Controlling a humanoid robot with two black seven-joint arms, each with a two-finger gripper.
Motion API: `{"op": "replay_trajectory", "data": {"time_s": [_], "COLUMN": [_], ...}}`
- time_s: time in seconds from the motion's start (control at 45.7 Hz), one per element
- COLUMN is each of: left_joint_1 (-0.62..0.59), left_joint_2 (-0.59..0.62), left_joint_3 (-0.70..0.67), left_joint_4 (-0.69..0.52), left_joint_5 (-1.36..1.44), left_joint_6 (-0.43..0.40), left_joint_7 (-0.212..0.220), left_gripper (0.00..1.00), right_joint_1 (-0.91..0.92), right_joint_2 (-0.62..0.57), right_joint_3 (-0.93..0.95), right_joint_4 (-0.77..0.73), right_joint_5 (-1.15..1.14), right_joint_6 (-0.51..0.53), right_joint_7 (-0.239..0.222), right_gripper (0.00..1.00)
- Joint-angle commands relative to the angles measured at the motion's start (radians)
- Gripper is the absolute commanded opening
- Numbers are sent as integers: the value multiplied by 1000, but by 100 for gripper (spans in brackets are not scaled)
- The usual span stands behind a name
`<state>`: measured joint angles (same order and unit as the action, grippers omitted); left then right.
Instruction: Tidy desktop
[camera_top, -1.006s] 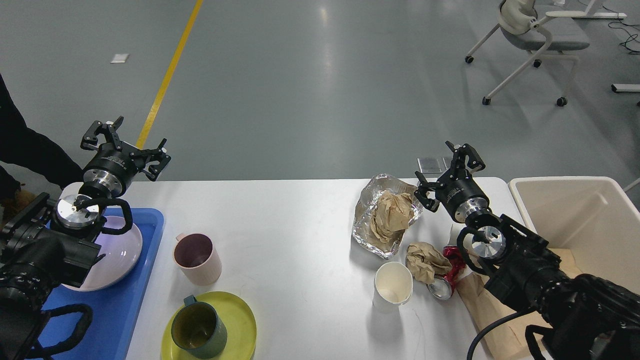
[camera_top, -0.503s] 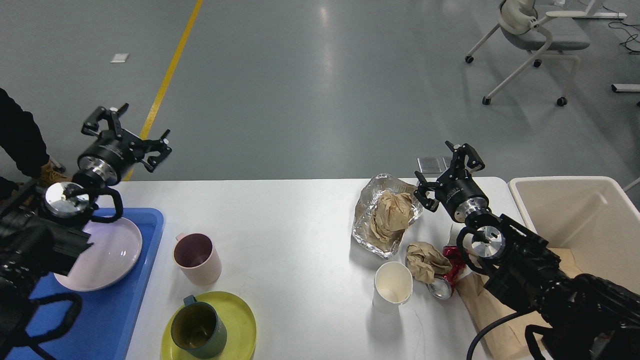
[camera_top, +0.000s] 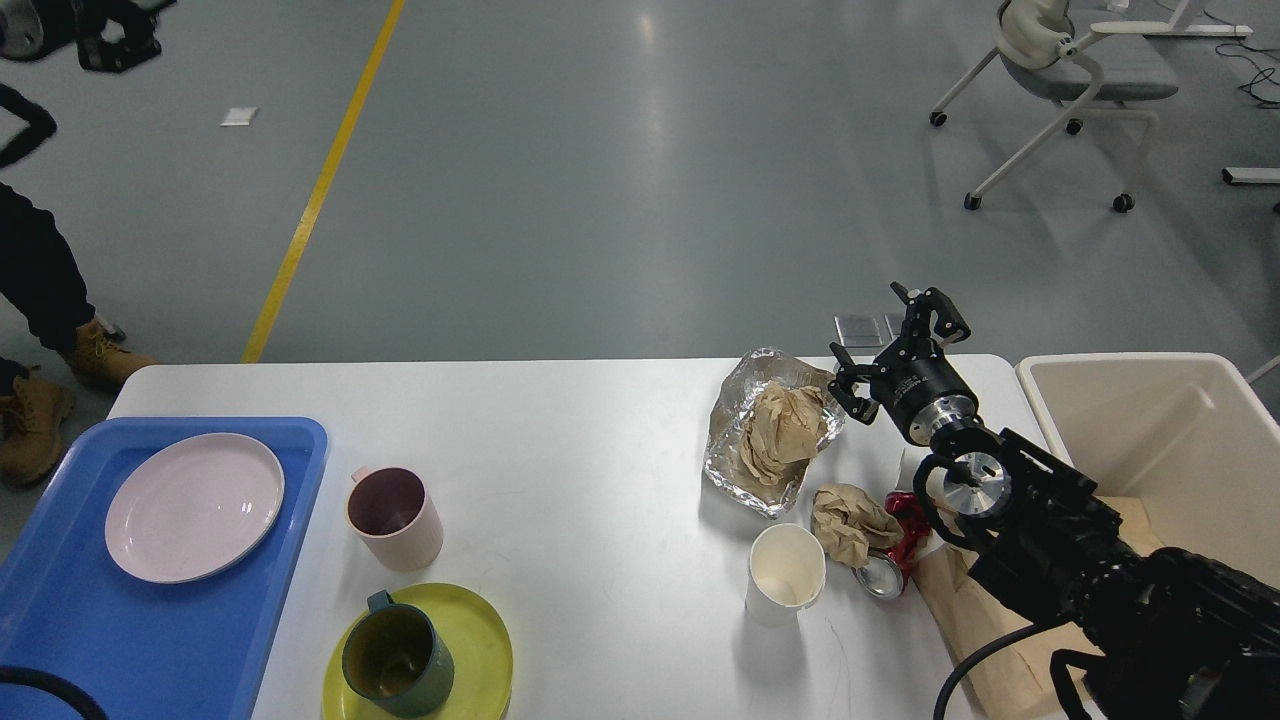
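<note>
Right gripper (camera_top: 898, 343) is hanging with fingers spread, grasping nothing, over the desktop's (camera_top: 590, 440) far right edge — beside the foil tray (camera_top: 765, 430). I'm not seeing my left gripper's fingers.

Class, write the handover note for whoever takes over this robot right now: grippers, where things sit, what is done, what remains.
Right gripper: open, empty, raised beside the foil holding crumpled paper.
Left gripper: only partly in view.
On the desktop: pink cup, green mug on the yellow plate, paper cup, paper wad, crushed can, brown bag.
Done: pink plate sits in the blue tray.
Left: dishes probably go to the tray, rubbish to the cream bin.
</note>
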<state>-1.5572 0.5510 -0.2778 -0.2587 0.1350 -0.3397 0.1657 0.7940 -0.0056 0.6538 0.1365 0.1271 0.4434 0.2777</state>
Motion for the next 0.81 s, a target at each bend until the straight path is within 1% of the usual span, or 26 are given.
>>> {"op": "replay_trajectory", "data": {"time_s": [0.0, 0.109, 0.197, 0.241, 0.284, 0.35, 0.438, 0.525, 0.634, 0.678, 0.744, 0.766, 0.787], "left_joint_1": [-121, -250, -345, -383, -434, -535, -664, -736, -802, -839, -868, -874, -879], "left_joint_2": [44, 55, 52, 50, 50, 49, 47, 46, 43, 29, -14, -29, -42], "left_joint_3": [216, 467, 720, 862, 1004, 1208, 1399, 1502, 1582, 1600, 1618, 1625, 1631], "left_joint_4": [-7, -14, -27, -48, -86, -184, -327, -453, -602, -640, -657, -660, -662], "left_joint_5": [6, 5, 5, 5, 5, 3, 3, 3, 3, 5, 3, 5, 3], "left_joint_6": [-4, -22, -28, -32, -36, -54, -105, -212, -398, -476, -590, -620, -620], "left_joint_7": [-2, -11, 0, -3, -2, -5, -3, -5, -5, -5, -9, -8, -9], "left_gripper": [96, 96, 96, 96, 96, 96, 96, 96, 96, 96, 96, 96, 96], "right_joint_1": [-1, -1, 1, 1, 1, -1, -1, 1, 1, -1, 1, -1, -1], "right_joint_2": [-1, -1, -1, -1, -1, -1, -1, -1, 1, -1, -1, -1, 1], "right_joint_3": [0, 1, 0, 0, 0, 0, 1, 1, 0, 0, 0, 0, 0], "right_joint_4": [0, 0, 0, 0, 0, 0, 0, 0, 0, 0, 0, 0, 0], "right_joint_5": [0, 0, 0, 0, 0, 0, 0, 0, 0, 0, 0, 0, 0], "right_joint_6": [0, 0, 0, 0, 0, 0, 0, 0, 0, 0, 0, 0, 0], "right_joint_7": [0, 0, 0, 0, 0, 0, 0, 0, 0, 0, 0, 0, 0], "right_gripper": [100, 100, 100, 100, 100, 100, 100, 100, 100, 100, 100, 100, 100]}}
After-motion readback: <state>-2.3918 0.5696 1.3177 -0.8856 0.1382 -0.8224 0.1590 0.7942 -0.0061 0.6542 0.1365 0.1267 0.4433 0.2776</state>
